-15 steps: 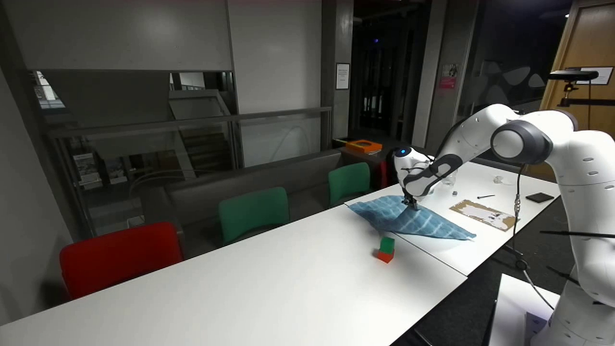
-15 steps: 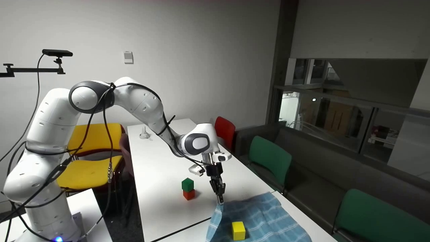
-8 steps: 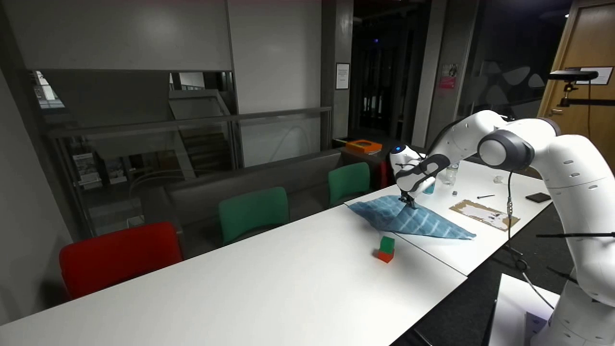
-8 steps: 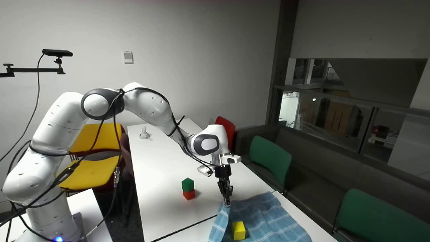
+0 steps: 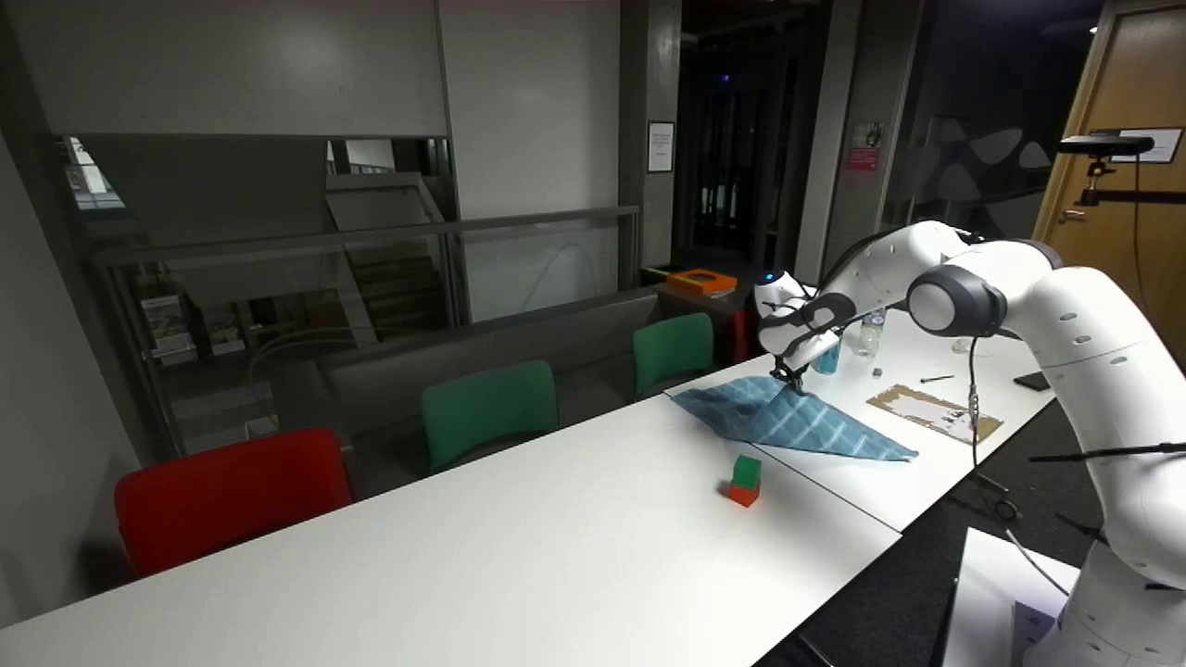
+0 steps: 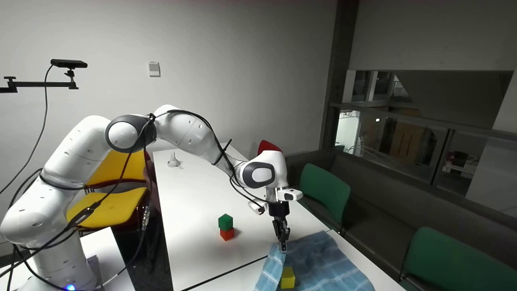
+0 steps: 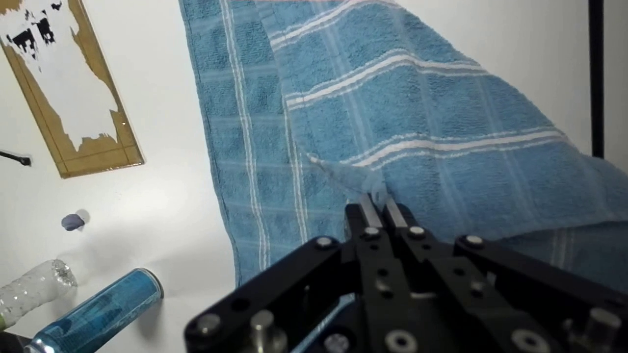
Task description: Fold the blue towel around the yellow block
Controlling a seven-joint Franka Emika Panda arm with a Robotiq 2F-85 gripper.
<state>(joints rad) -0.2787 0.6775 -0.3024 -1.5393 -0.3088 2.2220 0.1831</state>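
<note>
Blue towel (image 7: 402, 117) lies across the white table (image 6: 194, 198), one side raised into a flap (image 6: 272, 268). Our gripper (image 7: 379, 199) has its fingers (image 7: 371, 213) closed on that flap's edge. In an exterior view we see the yellow block (image 6: 287, 279) on the towel's flat part, nearer the camera than the fingertips, with the flap's edge dropping just to its left; whether they touch, we cannot tell. We judge the coming move turns on this: the flap should travel rightward in that view, over the block's top, before we release.
</note>
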